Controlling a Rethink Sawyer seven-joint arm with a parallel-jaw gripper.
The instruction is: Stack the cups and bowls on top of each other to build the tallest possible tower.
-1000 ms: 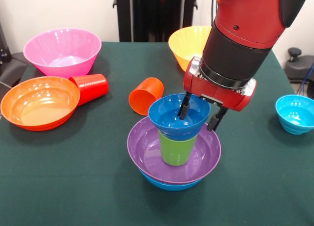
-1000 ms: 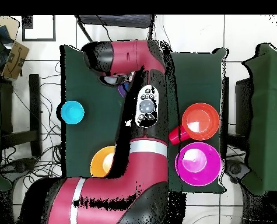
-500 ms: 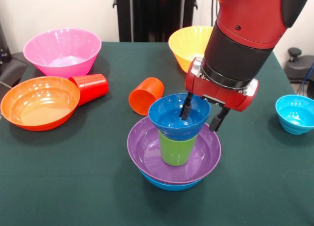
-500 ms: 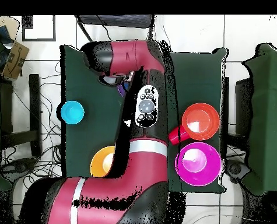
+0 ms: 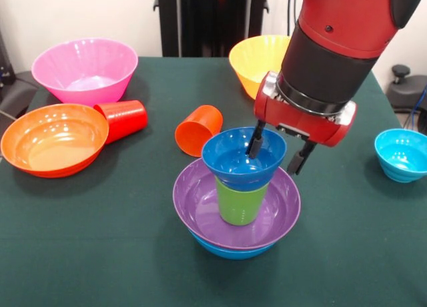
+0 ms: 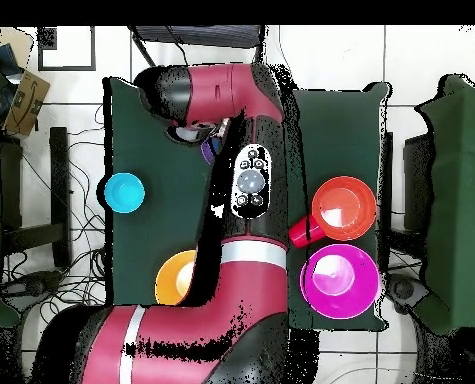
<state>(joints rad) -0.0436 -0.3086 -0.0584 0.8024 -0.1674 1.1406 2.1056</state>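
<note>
The tower stands at the front middle: a blue bowl (image 5: 230,250) at the bottom, a purple bowl (image 5: 200,207) in it, a lime green cup (image 5: 240,203) upright in that, and a small dark blue bowl (image 5: 233,163) on the cup. My gripper (image 5: 276,148) is open over the dark blue bowl's right rim, one finger (image 5: 254,140) inside the bowl and the other outside. A red cup (image 5: 123,119) and an orange cup (image 5: 198,129) lie on their sides. In the overhead view the arm (image 6: 246,180) hides the tower.
A pink bowl (image 5: 85,70) and an orange bowl (image 5: 50,139) sit at the left, a yellow bowl (image 5: 257,60) at the back behind the arm, and a small cyan bowl (image 5: 401,153) at the right edge. The cyan bowl also shows in the overhead view (image 6: 124,192).
My gripper has lifted a little and drifted right; its fingers sit higher against the dark blue bowl's rim. The bowl and the tower have not moved.
</note>
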